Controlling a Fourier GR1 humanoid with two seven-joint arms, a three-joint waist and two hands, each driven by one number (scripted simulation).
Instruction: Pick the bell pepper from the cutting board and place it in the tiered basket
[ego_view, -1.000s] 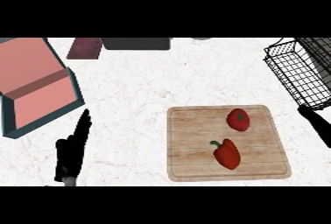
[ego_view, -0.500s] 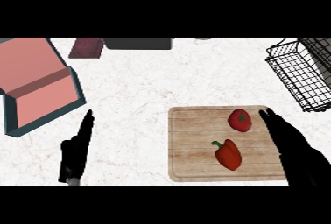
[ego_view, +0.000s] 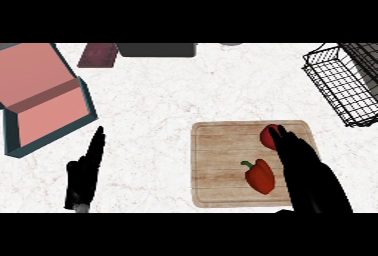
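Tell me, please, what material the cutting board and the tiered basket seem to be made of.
The cutting board looks like light wood with a matt finish: plank lines and grain run across it. The tiered basket looks like thin black wire, probably metal: an open grid mesh lets the counter show through.

bell pepper (ego_view: 260, 176) — red, green stem, lying on cutting board (ego_view: 221, 165); tiered basket (ego_view: 343, 82) — black wire, far right

The cutting board (ego_view: 229, 150) is seen at the lower centre-right of the frame. On it, the bell pepper (ego_view: 259, 176) is placed in the lower half, with a second vegetable (ego_view: 269, 136) up by the top right corner. The right hand (ego_view: 303, 170) is stretched over the board's right side, fingertips at that vegetable. The tiered basket (ego_view: 341, 80) is found at upper right, an open box (ego_view: 40, 100) at upper left, the left hand (ego_view: 85, 172) at lower left.
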